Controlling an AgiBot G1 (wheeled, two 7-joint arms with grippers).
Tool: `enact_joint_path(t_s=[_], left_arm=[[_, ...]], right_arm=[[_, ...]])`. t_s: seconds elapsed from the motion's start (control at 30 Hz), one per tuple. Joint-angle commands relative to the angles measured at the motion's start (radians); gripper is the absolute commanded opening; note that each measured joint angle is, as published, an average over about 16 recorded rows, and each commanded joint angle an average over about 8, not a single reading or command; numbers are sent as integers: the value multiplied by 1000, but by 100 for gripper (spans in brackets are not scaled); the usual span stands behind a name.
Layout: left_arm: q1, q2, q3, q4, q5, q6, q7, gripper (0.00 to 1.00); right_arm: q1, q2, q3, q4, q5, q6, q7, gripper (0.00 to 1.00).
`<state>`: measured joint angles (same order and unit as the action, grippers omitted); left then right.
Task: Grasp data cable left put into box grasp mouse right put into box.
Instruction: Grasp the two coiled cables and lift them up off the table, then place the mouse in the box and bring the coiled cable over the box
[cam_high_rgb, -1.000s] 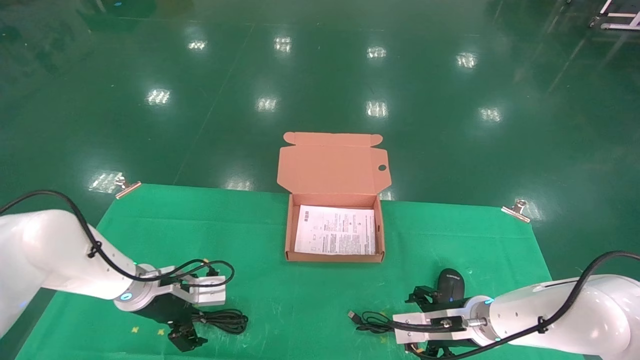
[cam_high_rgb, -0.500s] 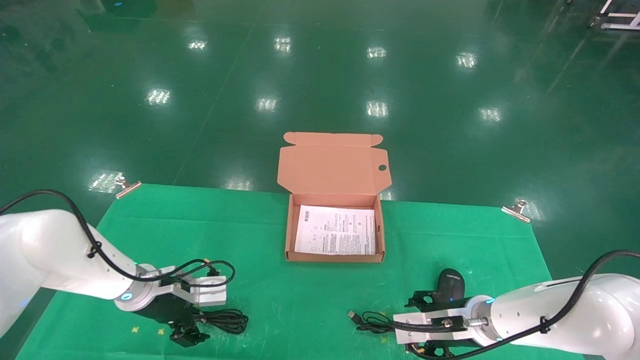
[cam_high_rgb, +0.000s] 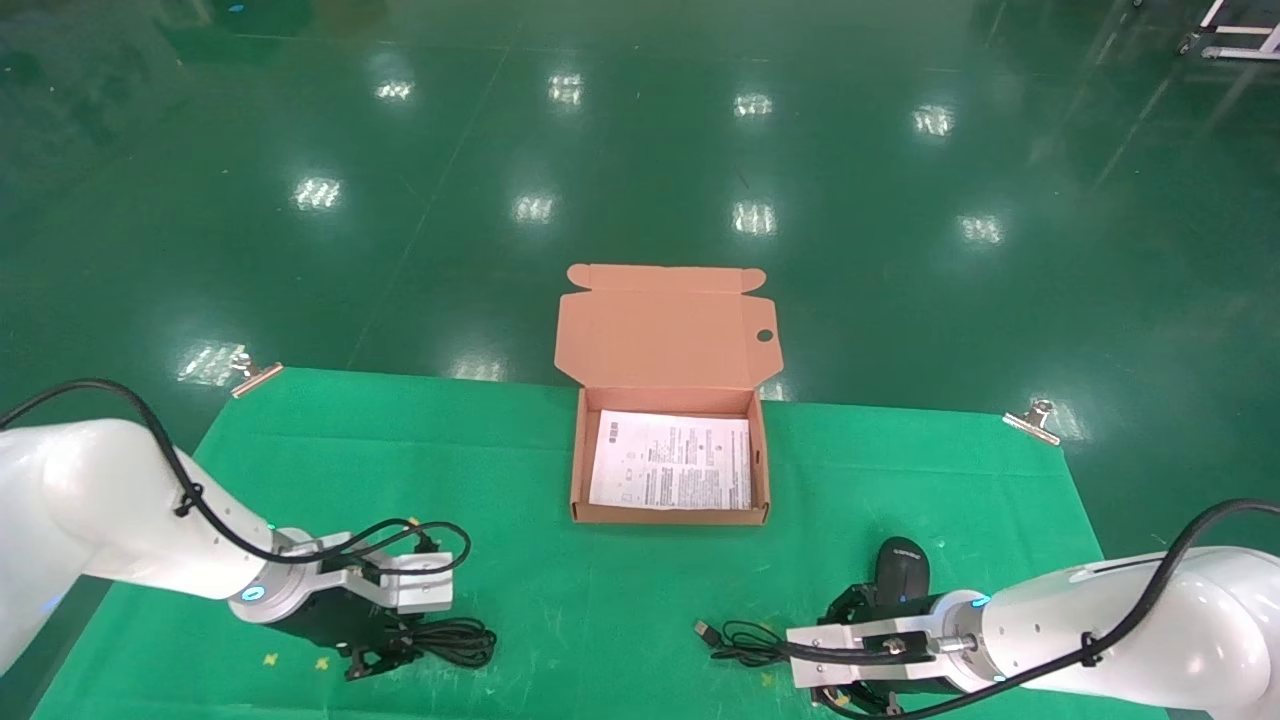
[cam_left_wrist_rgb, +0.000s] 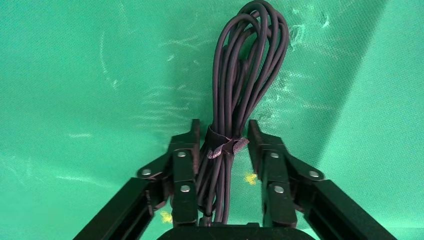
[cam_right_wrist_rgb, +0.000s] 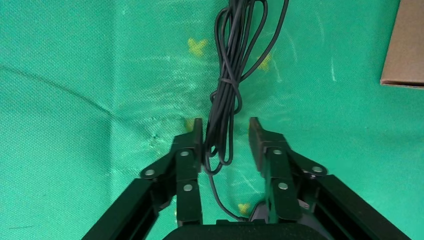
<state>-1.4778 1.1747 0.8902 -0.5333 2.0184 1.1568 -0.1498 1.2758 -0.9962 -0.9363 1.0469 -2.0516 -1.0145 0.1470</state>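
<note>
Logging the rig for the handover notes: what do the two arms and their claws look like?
Both arms are glossy white with rounded shells, each with a black cable looped along the outside. Each wrist has a silver ring with a cyan light and a white block. The left claw and right claw are matte black, with jointed linkage fingers studded with silver rivets.

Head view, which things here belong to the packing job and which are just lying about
Job:
- data cable, between the left gripper fingers
- mouse, by the right gripper, which straddles its cord
- box, open, with a leaflet inside

Lying about:
- green cloth
- clips at its far corners
</note>
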Motion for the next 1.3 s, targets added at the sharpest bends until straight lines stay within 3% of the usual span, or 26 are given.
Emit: enact_joint_path(t_s=[0.03,0.4,0.83,1.0,1.3], left_arm=[[0,0,0,-1,0,0,0,0],[-7,-7,7,-27,15,-2,9,0],[-90,-109,-30,-291,20,9,-51,0],[-135,-121,-52,-383,32,-10,-98,0],[-201,-83,-77,-439,75,-85,-158,0]], right_arm=[[0,0,0,0,0,0,0,0],[8,20,15,22,5,5,23,0],[133,178,132,260,-13,22,168,0],[217,148,157,277,-31,44,159,0],[331,5,180,211,-20,131,113,0]])
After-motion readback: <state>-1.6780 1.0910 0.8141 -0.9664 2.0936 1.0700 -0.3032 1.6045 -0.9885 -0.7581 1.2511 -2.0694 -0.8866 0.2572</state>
